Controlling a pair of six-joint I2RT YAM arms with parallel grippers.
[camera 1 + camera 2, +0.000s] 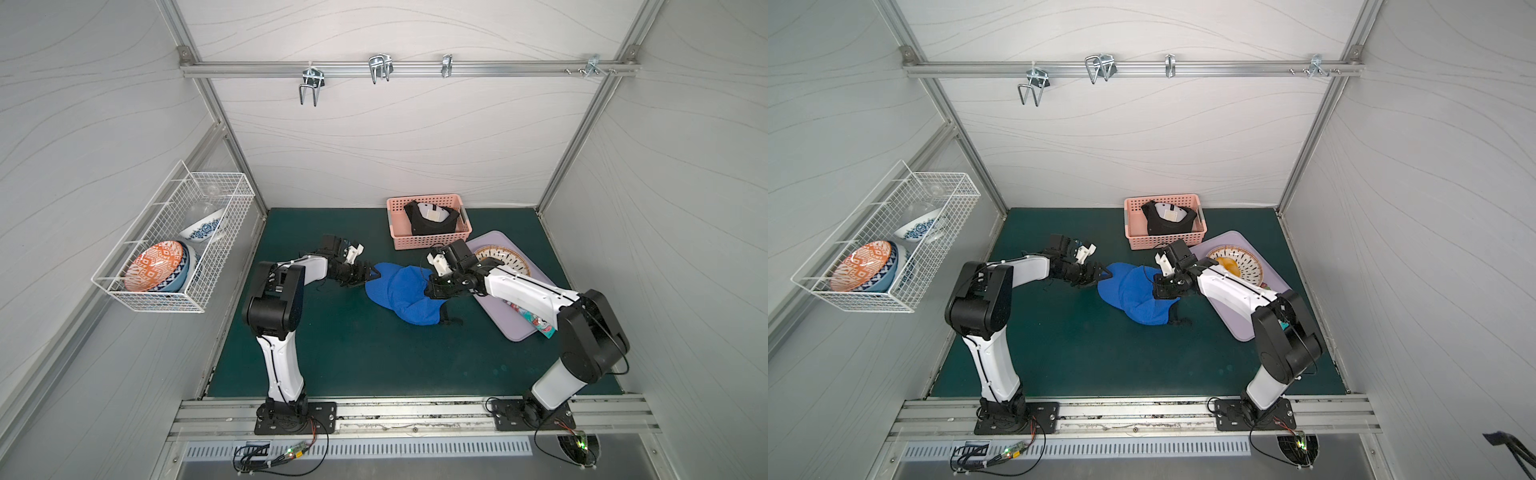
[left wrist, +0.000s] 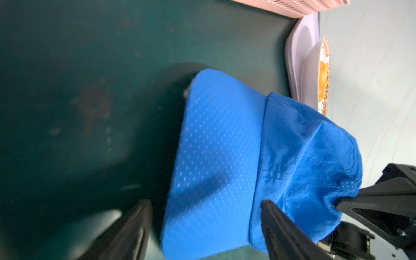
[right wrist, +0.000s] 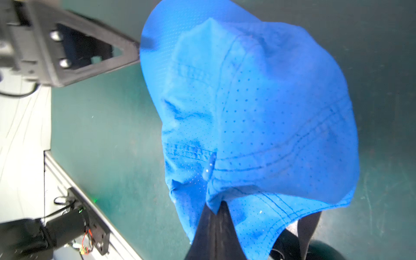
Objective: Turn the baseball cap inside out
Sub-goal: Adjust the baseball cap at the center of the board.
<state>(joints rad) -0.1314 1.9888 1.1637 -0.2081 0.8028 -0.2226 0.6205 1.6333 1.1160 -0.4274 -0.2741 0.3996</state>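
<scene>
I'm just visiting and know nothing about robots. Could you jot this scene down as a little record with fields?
Cap: blue cap on the green mat, between the arms
Right gripper: shut, pinching the cap's crown fabric
Left gripper: open, jaws either side of the brim
Nearby: pink basket holding a black cap

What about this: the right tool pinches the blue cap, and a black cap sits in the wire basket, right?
Not quite: the black cap sits in the pink basket, as both top views show. The right tool does pinch the blue cap.
</scene>
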